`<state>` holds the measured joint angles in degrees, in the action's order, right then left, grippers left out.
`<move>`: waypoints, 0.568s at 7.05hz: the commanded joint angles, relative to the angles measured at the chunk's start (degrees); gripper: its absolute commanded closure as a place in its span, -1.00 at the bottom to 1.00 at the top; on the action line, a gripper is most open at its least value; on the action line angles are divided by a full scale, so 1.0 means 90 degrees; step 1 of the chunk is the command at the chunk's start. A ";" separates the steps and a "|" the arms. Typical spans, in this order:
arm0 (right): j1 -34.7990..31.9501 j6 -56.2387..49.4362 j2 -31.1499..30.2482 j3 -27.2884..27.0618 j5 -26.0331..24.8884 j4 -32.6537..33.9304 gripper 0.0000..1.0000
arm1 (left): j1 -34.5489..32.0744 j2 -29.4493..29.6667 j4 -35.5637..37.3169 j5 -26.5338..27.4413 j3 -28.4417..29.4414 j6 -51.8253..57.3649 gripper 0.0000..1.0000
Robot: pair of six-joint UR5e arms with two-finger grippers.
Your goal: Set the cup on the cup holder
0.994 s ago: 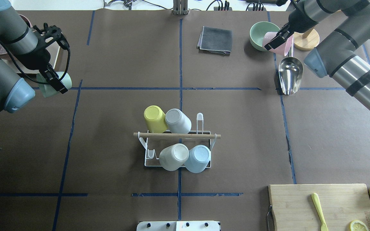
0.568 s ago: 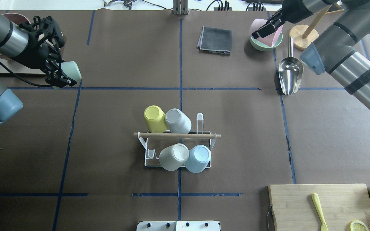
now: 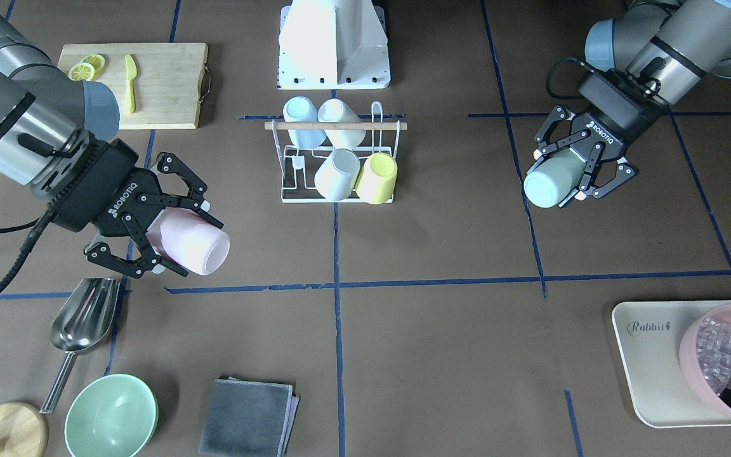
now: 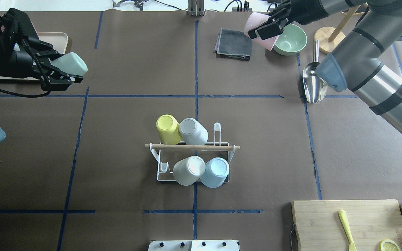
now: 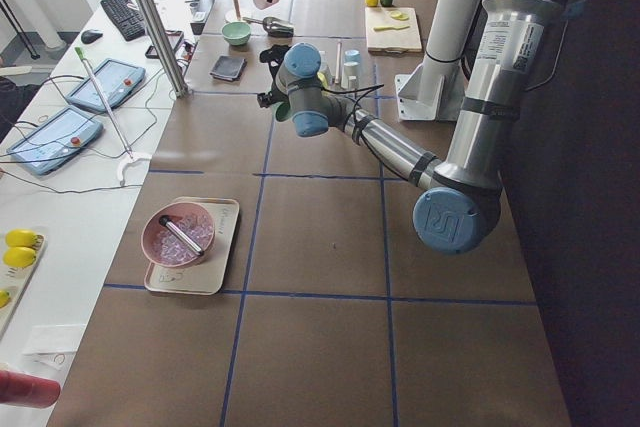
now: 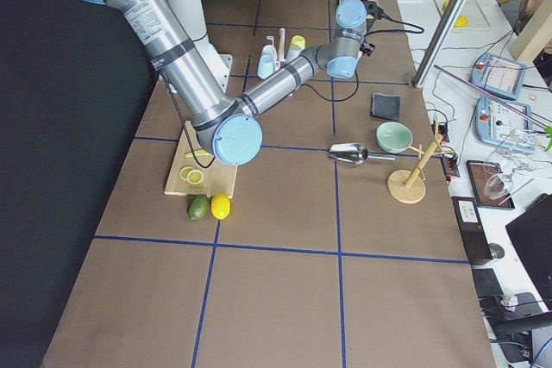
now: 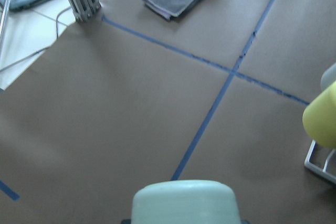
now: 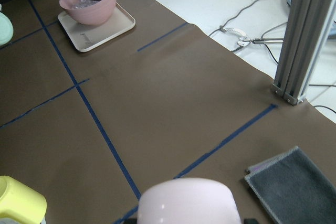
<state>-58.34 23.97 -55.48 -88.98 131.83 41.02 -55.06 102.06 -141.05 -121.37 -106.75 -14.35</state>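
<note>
Carrying a cup apiece, both arms hang well apart from the cup holder (image 4: 192, 147) at the centre of the overhead view. The left gripper (image 4: 69, 70) is clamped on the mint cup (image 4: 75, 65) at upper left, and the right gripper (image 4: 264, 30) on the pink cup (image 4: 252, 21) at upper right. Four seated cups (image 4: 190, 170) crowd the rack, and only two prongs (image 4: 216, 129) look free. If both arms close in together they could clash, or an incoming cup could knock a neighbour off its prong.

Robotics lab: taped table (image 4: 117, 139), teach pendants (image 5: 108, 84)
</note>
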 commanded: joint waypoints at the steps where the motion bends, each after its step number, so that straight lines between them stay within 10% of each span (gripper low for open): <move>1: 0.0415 0.0100 -0.0076 -0.0054 -0.0718 -0.1163 1.00 | 0.0694 -0.0022 -0.1694 0.0863 -0.0052 -0.1135 0.96; 4: 0.1604 0.1179 -0.0211 -0.0064 -0.2005 -0.3072 1.00 | 0.2168 -0.0109 -0.3016 0.2758 -0.0481 -0.1667 0.96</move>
<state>-48.95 29.74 -56.47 -89.52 119.75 22.09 -40.38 101.30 -164.36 -102.17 -109.40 -28.14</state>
